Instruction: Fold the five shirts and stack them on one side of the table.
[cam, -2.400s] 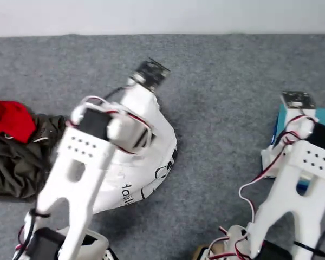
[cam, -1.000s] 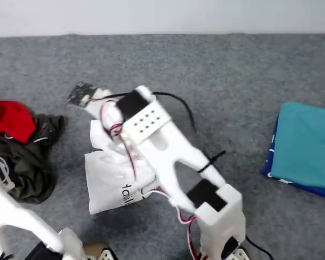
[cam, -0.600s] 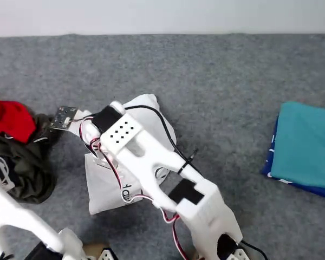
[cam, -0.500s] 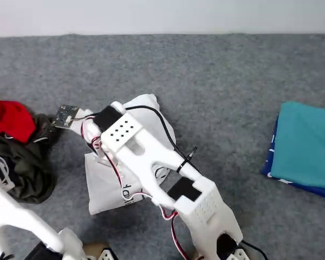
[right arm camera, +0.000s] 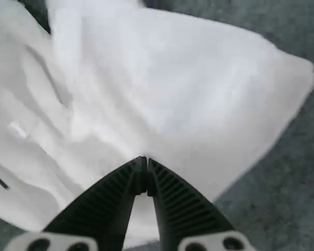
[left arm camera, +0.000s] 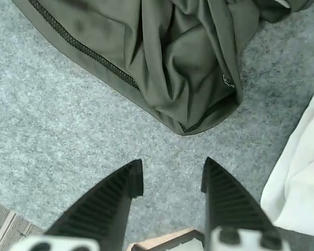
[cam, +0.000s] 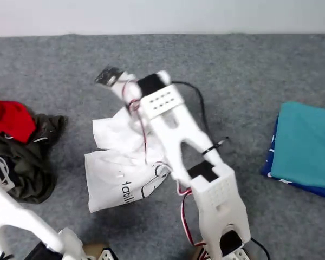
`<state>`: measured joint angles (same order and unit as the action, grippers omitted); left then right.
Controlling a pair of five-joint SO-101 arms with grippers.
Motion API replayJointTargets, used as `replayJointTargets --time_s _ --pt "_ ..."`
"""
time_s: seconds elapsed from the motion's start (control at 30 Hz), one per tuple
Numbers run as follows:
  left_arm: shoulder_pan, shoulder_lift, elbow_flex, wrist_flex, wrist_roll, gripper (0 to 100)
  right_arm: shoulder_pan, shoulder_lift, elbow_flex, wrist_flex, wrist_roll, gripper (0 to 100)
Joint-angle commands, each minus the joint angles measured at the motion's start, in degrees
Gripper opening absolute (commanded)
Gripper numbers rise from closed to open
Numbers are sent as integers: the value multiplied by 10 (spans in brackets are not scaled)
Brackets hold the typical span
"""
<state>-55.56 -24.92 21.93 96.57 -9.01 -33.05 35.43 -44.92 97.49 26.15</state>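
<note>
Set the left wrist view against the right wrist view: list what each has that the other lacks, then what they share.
Left wrist, not right wrist: the crumpled olive shirt and the open left pincer above it. Right wrist, not left wrist: the right pincer, shut on nothing. Both: the white shirt, just a corner of it in the left wrist view, and the grey table.
</note>
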Motion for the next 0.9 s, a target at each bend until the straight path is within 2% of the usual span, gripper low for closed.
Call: replayJointTargets --time_s 0.0,0.33,0.6,0.7,0.87 --pt "-1 -18 -2 -10 -5 187 14 -35 -73 51 25 10" --pt "-2 -18 -2 -6 -5 187 85 -56 -69 53 27 10" --pt "0 -18 -2 -7 -5 187 -34 -44 -66 36 24 10" --pt "-2 -18 -2 -7 -5 187 -44 -15 -67 25 24 10" --pt "-2 -18 -2 -6 -5 187 54 70 -67 33 24 10"
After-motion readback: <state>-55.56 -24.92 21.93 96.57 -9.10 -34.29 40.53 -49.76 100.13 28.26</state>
